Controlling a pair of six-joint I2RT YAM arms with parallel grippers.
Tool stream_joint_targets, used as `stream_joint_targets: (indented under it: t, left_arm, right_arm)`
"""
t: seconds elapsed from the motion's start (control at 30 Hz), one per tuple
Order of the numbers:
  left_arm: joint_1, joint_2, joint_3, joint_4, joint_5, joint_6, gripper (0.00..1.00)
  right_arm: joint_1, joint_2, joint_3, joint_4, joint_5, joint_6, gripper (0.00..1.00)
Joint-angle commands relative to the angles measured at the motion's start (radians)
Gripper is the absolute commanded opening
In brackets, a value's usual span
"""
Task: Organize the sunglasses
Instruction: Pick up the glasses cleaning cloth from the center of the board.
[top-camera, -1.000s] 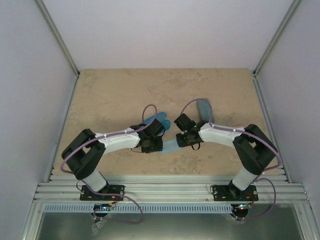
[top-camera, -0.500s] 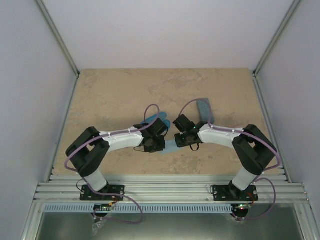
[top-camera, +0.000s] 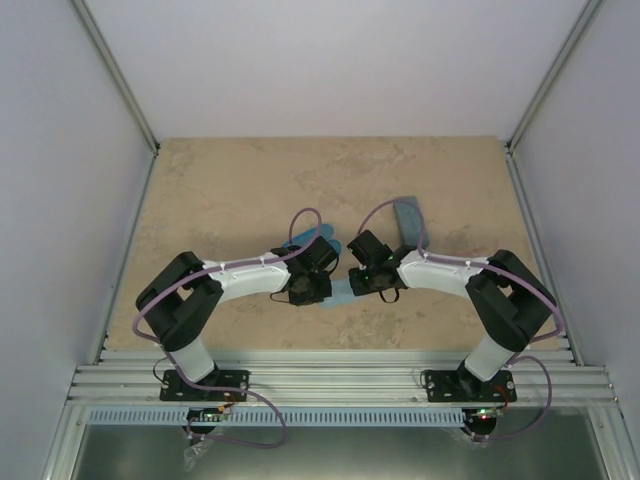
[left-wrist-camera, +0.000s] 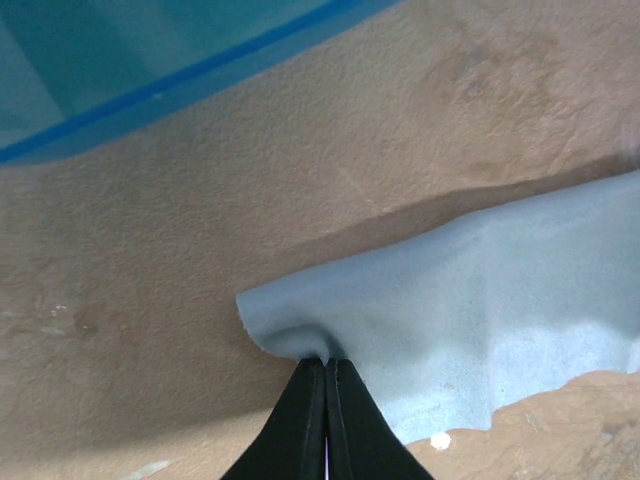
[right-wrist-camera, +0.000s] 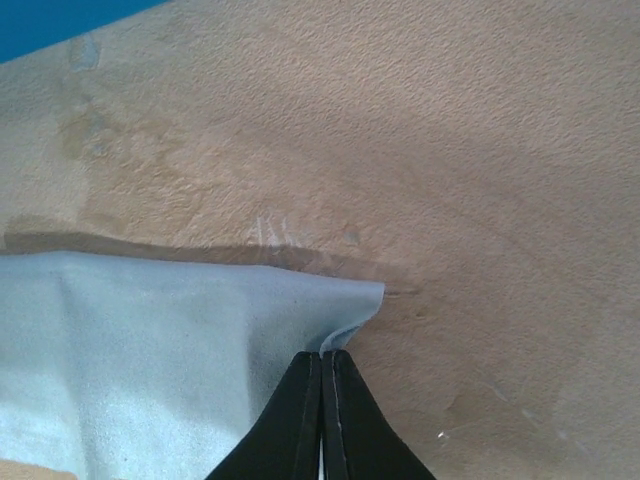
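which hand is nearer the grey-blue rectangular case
Right. The right hand is a little left of the grey-blue rectangular case, pinching a light blue cloth; the left hand pinches its other corner, farther left.

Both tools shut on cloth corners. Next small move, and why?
Probably raise both tools together, slightly. The left tool and right tool each pinch a corner of the light blue cloth, which lies slack on the table; an even lift should keep either corner from slipping.
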Motion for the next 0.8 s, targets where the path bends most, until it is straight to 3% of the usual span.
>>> stream_joint_targets:
  t: [0.0, 0.37, 0.77]
  left_arm:
    - [-0.004, -0.01, 0.003, -0.072, -0.062, -0.02, 0.0]
    - [0.02, -0.097, 0.072, -0.129, -0.152, -0.015, 0.0]
    - [0.124, -0.18, 0.147, -0.195, -0.171, 0.054, 0.0]
  right_arm:
    - [0.011, -0.014, -0.013, -0.059, -0.031, 0.005, 0.01]
    - [0.011, -0.059, 0.123, -0.082, -0.076, -0.036, 0.01]
    - [0.01, 0.031, 0.365, -0.133, -0.07, -0.102, 0.0]
